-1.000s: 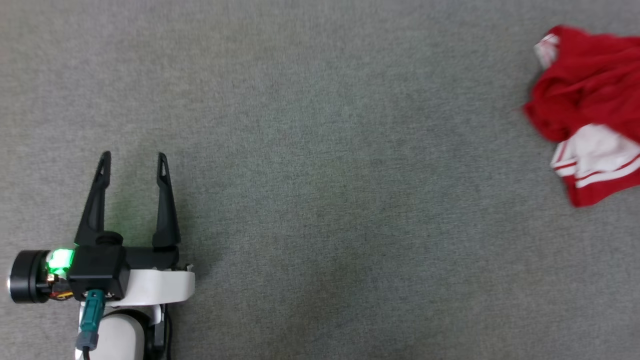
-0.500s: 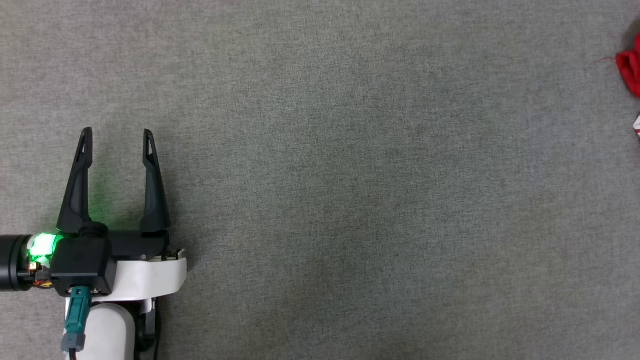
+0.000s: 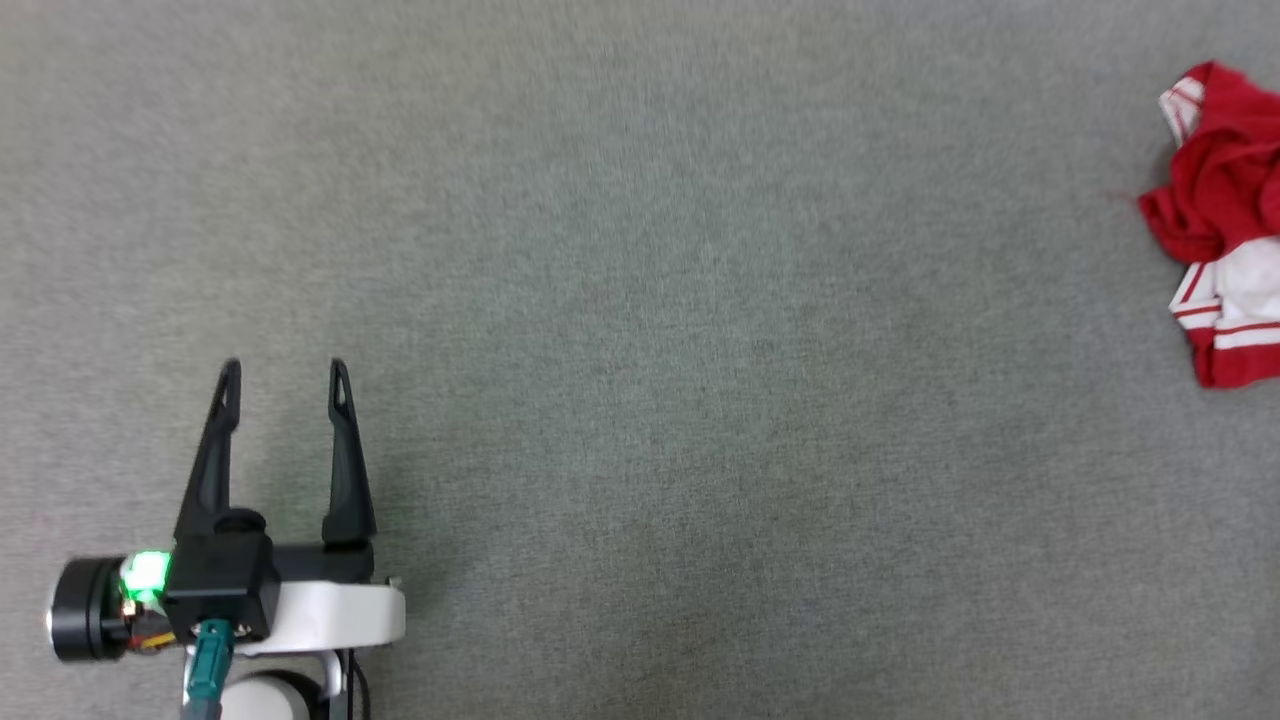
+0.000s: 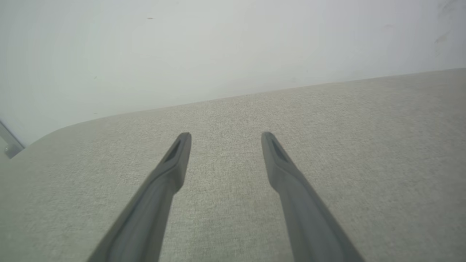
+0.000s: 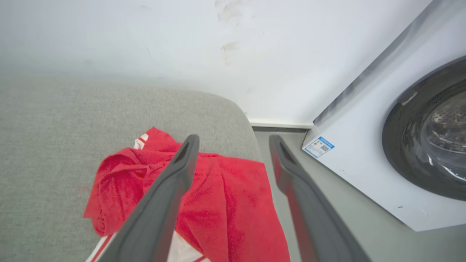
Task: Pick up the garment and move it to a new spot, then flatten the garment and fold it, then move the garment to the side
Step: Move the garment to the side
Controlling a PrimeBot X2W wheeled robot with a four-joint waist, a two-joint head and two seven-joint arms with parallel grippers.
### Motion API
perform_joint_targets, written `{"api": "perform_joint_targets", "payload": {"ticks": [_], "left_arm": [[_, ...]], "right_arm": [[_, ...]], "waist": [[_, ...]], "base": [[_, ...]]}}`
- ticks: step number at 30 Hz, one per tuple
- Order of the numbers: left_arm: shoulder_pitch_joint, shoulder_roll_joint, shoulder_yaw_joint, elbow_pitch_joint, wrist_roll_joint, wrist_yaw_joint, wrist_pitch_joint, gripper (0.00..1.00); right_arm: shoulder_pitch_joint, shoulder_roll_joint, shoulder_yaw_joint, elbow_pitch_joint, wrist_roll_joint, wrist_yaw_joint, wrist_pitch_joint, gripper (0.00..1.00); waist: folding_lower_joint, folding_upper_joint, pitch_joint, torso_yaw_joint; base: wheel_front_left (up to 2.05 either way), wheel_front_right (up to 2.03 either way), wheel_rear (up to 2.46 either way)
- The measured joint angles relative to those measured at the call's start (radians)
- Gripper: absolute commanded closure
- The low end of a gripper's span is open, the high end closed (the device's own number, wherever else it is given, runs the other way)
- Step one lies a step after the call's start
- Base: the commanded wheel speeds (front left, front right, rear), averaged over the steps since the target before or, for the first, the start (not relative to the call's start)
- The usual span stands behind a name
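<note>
Right end effector (image 5: 233,138) spread open, empty, above crumpled red jersey T-shirt (image 5: 225,203) at worktop (image 5: 54,127) corner; left end effector (image 3: 285,365) open, empty, well apart.

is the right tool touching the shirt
Cannot tell. In the right wrist view the open right tool overlaps the garment, but neither contact nor a gap shows plainly.

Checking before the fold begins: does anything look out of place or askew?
Yes. The garment lies crumpled in a heap at the right edge of the grey surface, by its rounded corner, beside the washing machine, not spread flat. The right gripper stands open near it, holding nothing.
</note>
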State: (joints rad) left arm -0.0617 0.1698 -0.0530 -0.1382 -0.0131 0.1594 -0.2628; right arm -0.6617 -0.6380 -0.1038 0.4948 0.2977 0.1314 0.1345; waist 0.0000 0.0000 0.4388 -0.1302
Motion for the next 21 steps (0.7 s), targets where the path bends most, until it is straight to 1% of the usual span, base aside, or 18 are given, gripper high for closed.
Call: {"api": "perform_joint_targets", "payload": {"ticks": [5,12,16,21], "left_arm": [[0.058,-0.020,0.002,0.021,-0.009,0.003,0.000,0.00],[0.109,-0.034,-0.001,0.058,-0.011,-0.001,0.000,0.00],[0.132,-0.040,-0.001,0.082,-0.016,-0.008,0.000,0.00],[0.151,-0.049,-0.003,0.104,-0.016,-0.011,0.000,0.00]], "right_arm": [[0.076,0.064,0.008,-0.161,0.000,0.000,-0.101,0.00],[0.213,0.188,0.029,-0.362,-0.028,0.000,-0.211,0.00],[0.301,0.276,0.058,-0.438,-0.055,0.000,-0.261,0.00],[0.422,0.361,0.082,-0.471,-0.080,0.000,-0.302,0.00]], "waist": [[0.0000,0.0000,-0.093,0.012],[-0.0002,0.0000,-0.198,0.050],[-0.0002,0.0000,-0.247,0.076],[-0.0002,0.0000,-0.304,0.106]], "base": [[0.00,0.00,0.00],[0.00,0.00,0.00],[0.00,0.00,0.00],[0.00,0.00,0.00]]}}
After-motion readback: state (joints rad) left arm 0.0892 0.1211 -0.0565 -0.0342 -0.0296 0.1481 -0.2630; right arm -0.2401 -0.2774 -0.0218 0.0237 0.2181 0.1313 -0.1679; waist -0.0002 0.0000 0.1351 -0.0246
